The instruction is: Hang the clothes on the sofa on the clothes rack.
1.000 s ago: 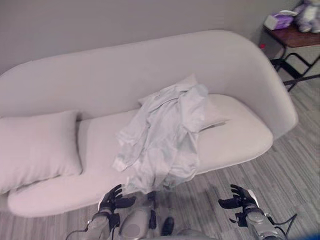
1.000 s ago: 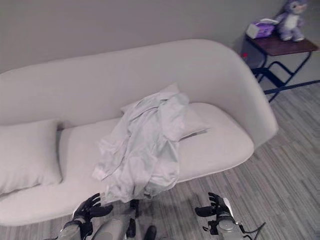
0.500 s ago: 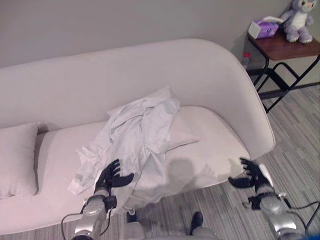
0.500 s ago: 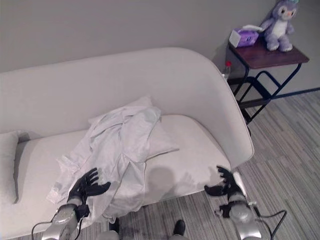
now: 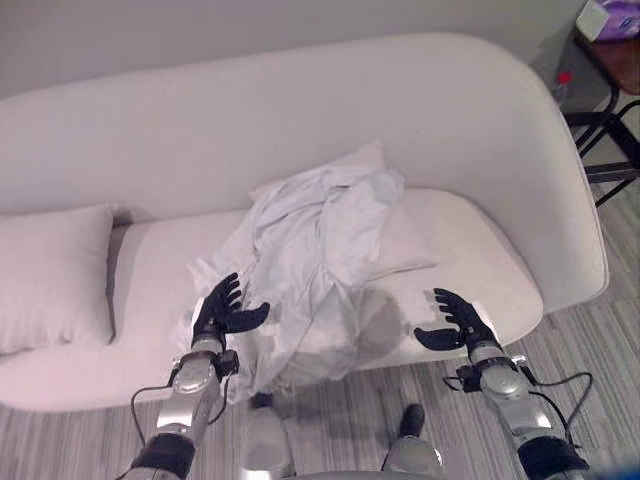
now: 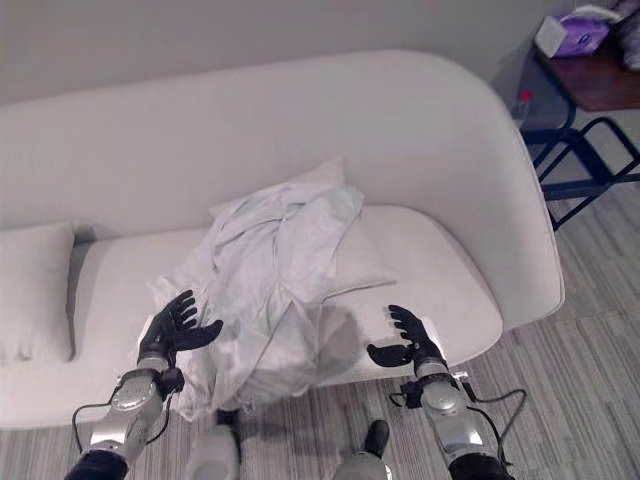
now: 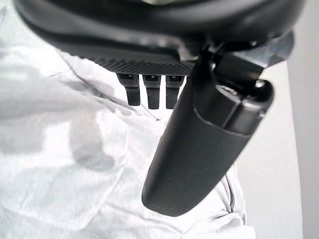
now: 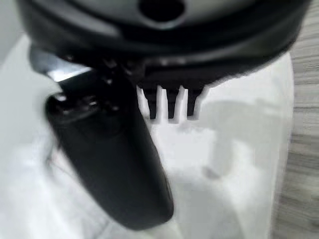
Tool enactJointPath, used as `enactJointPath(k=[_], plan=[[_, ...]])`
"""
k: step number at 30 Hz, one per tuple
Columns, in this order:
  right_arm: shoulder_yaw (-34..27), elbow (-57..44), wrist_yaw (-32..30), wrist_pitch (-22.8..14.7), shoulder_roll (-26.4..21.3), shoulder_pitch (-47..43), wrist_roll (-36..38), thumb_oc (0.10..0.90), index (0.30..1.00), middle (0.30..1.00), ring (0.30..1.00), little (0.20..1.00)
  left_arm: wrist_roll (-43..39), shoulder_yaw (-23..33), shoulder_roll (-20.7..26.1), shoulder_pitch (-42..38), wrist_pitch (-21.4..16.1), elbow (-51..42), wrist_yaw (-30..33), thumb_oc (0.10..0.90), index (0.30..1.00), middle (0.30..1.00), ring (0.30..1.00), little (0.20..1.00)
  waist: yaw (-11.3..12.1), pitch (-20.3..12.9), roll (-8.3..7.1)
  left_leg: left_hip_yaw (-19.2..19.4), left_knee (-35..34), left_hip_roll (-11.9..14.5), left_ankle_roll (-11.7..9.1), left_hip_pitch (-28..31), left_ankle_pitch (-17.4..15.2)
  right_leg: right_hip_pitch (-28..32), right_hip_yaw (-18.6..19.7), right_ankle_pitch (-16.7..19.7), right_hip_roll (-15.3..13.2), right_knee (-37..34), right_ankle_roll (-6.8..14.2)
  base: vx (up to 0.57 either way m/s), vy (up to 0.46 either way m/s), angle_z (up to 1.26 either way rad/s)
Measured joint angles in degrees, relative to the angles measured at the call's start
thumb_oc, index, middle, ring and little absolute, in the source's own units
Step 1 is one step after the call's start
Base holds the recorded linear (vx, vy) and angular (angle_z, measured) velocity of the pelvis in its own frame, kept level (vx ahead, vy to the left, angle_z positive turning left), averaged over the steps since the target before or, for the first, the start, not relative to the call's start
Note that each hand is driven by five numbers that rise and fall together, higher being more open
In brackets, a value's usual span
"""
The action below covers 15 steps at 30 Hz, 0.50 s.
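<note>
A: Left eye view, quick pass. What is lying on the sofa (image 5: 480, 130)?
B: Pale crumpled clothes (image 5: 320, 250) are sitting mid-seat, draping over a cushion (image 5: 405, 235) leaning on the backrest, and hanging off the near seat edge.
A: Left hand (image 5: 222, 312)?
B: It is hovering at the left near edge of the clothes, fingers spread and straight, thumb out, grasping nothing. The left wrist view is showing the fingers (image 7: 152, 92) extended over the fabric (image 7: 65, 149); I cannot tell if they are touching it.
A: Right hand (image 5: 455, 322)?
B: It is hanging over the near right part of the seat, well apart from the clothes, fingers relaxed and spread, empty. The right wrist view is showing straight fingertips (image 8: 171, 104) above the white seat.
A: Anything else?
B: A second pillow (image 5: 50, 275) is leaning at the far left end of the sofa. A dark side table (image 6: 600, 90) is standing to the right with a purple tissue box (image 6: 570, 32) on it. Grey striped floor (image 5: 600, 340) is running along the near side.
</note>
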Motion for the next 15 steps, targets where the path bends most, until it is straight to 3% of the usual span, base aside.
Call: enactJointPath(k=[1, 2, 3, 4, 5, 6, 7, 8, 9, 11, 12, 13, 14, 15], plan=[[-2.2, -0.7, -0.1, 0.2, -0.6, 1.6, 0.0, 0.8, 0.9, 0.9, 0.9, 0.9, 0.0, -0.5, -0.2, -0.1, 0.3, -1.3, -0.6, 0.8, 0.9, 0.9, 0.9, 0.9, -0.3, -0.5, 0.55, -3.1, -4.4, -2.3, -1.2, 1.5, -0.1, -0.8, 1.0, 1.6, -3.1, 0.0, 2.2, 0.11, 1.026, -0.19], [-5.3, 0.1, -1.1, 1.5, 2.1, 2.3, 0.3, 0.8, 0.9, 0.9, 0.9, 0.9, 0.0, -1.1, 1.3, -1.5, 0.8, -2.1, -1.2, 0.8, 0.9, 0.9, 0.9, 0.9, -0.4, -1.2, -5.23, -1.4, -5.7, -12.2, -2.2, 1.8, 0.3, -3.6, 1.3, 8.9, -12.6, 0.2, -1.7, 0.05, 0.813, -0.24], [-3.5, 0.4, -0.9, 1.7, 2.3, 2.6, 0.4, 0.8, 0.9, 0.9, 0.9, 0.9, 0.0, -1.0, 1.8, -1.5, 0.9, -2.1, -1.2, 0.8, 0.9, 0.9, 0.9, 0.9, -0.1, -1.1, -5.79, 0.0, -5.1, -13.9, -2.5, 2.1, 0.6, -5.1, 0.6, 13.2, -14.0, 1.6, -4.7, 0.01, 0.61, -0.32], [-2.1, -0.2, -0.1, 1.9, 3.3, 3.3, 0.4, 0.8, 0.9, 0.9, 0.9, 0.9, 0.0, -0.8, 2.6, -1.4, 0.9, -2.5, -1.4, 0.8, 0.9, 0.9, 0.9, 0.9, 0.3, -1.0, -6.11, 1.9, -3.0, -15.2, -1.1, 1.9, -0.1, -7.2, 0.6, 18.7, -14.8, 3.0, -6.3, -0.04, 0.482, -0.36], [-0.1, -0.9, 0.0, 1.8, 6.1, 4.2, 0.6, 0.8, 0.9, 0.9, 0.9, 0.9, 0.0, -0.3, 3.5, -0.4, 1.0, -2.5, -1.6, 0.8, 0.9, 0.9, 0.9, 0.9, 0.6, -1.7, -4.04, 3.0, -3.6, -14.7, 1.9, 3.2, -0.9, -10.2, 1.5, 13.9, -13.4, 10.9, -7.0, -0.03, 0.474, -0.37], [3.1, -1.8, 0.7, 1.7, 6.5, 4.2, 0.7, 0.8, 0.9, 0.9, 0.9, 0.9, 0.0, 0.3, 3.9, -0.4, 1.0, -2.6, -1.7, 0.8, 0.9, 0.9, 0.9, 0.9, 1.5, -2.4, -1.61, 3.8, -7.3, -12.5, 3.4, 5.0, 0.4, -14.2, 2.8, 2.2, -7.3, 20.7, -6.9, -0.03, 0.455, -0.25], [4.7, -2.6, 1.2, 0.8, 6.4, 3.8, 1.0, 0.8, 0.9, 0.9, 0.9, 0.9, 0.0, 1.1, 4.5, -0.4, 1.0, -3.4, -1.7, 0.8, 0.9, 0.9, 0.9, 0.9, 1.9, -2.6, -0.2, 4.1, -10.4, -12.0, 3.9, 6.6, 1.8, -15.8, 0.1, -3.7, -3.6, 25.2, -7.3, -0.01, 0.212, -0.26], [4.7, -3.1, 1.6, 0.7, 6.1, 2.0, 1.0, 0.8, 0.9, 0.9, 0.9, 0.9, 0.0, 1.4, 4.7, 0.5, 1.0, -5.5, -1.7, 0.8, 0.9, 0.9, 0.9, 0.9, 2.2, -3.0, 0.48, 4.5, -11.2, -14.1, 3.9, 7.0, 1.9, -14.1, -4.5, -4.2, -1.9, 21.6, -7.4, -0.07, 0.247, -0.17], [4.7, -3.1, 1.6, 0.6, 6.1, 0.6, 1.0, 0.8, 0.9, 0.9, 0.9, 0.9, 0.0, 1.7, 5.0, 1.2, 1.0, -6.8, -1.7, 0.8, 0.9, 0.9, 0.9, 0.9, 2.4, -3.0, 0.5, 4.7, -11.0, -14.4, 3.9, 6.7, 1.9, -13.0, -5.5, -3.3, -1.9, 19.3, -6.4, -0.05, 0.117, -0.17], [4.7, -1.5, 1.4, 0.3, 4.5, -3.6, 1.0, 0.8, 0.9, 0.9, 0.9, 0.9, 0.8, 2.0, 5.2, 1.0, 0.8, -7.6, -2.0, 0.8, 0.9, 0.9, 0.9, 0.9, 2.7, -2.9, 0.78, 4.4, -11.2, -14.1, 4.3, 6.6, 2.2, -13.4, -1.3, -3.1, -0.9, 18.3, -4.9, 0.0, 0.054, -0.04], [4.7, -1.5, 1.2, 0.2, 3.3, -4.3, 0.9, 0.8, 0.9, 0.9, 0.9, 0.9, 0.8, 2.1, 4.5, 1.0, 0.8, -7.8, -1.9, 0.8, 0.9, 0.9, 0.9, 0.9, 2.8, -3.0, 0.93, 3.9, -11.2, -13.3, 4.5, 6.6, 2.4, -12.9, 4.5, -5.5, 1.1, 14.4, -3.3, 0.05, -0.001, 0.14], [4.6, -1.5, 0.6, 0.1, 2.5, -4.8, 0.8, 0.8, 0.9, 0.9, 0.9, 0.9, 0.7, 2.1, 4.4, 1.2, 0.8, -7.9, -2.0, 0.8, 0.9, 0.9, 0.9, 0.9, 3.0, -3.2, 0.18, 4.0, -11.4, -13.6, 4.8, 6.6, 2.7, -10.3, 7.8, -4.3, 2.8, 8.0, -2.2, 0.07, -0.017, 0.21], [4.4, -0.9, -0.1, 0.3, 0.8, -5.5, 0.4, 0.8, 0.9, 0.9, 0.9, 0.9, 0.6, 2.1, 3.0, 2.1, 0.8, -7.7, -2.1, 0.8, 0.9, 0.9, 0.9, 0.9, 3.2, -3.7, -0.07, 3.9, -12.9, -13.8, 4.9, 7.8, 3.2, -7.0, 7.6, -0.7, 4.2, 2.0, 0.4, 0.04, -0.018, 0.12], [4.0, -0.8, -0.6, 0.5, 0.3, -6.1, 0.4, 0.8, 0.9, 0.9, 0.9, 0.9, 0.4, 2.2, 2.3, 3.1, 0.8, -8.1, -2.1, 0.8, 0.9, 0.9, 0.9, 0.9, 3.2, -3.8, -0.15, 4.4, -12.9, -13.6, 5.1, 8.0, 3.6, -6.1, 7.6, 0.4, 4.7, 0.2, -0.1, 0.03, -0.029, 0.03]])
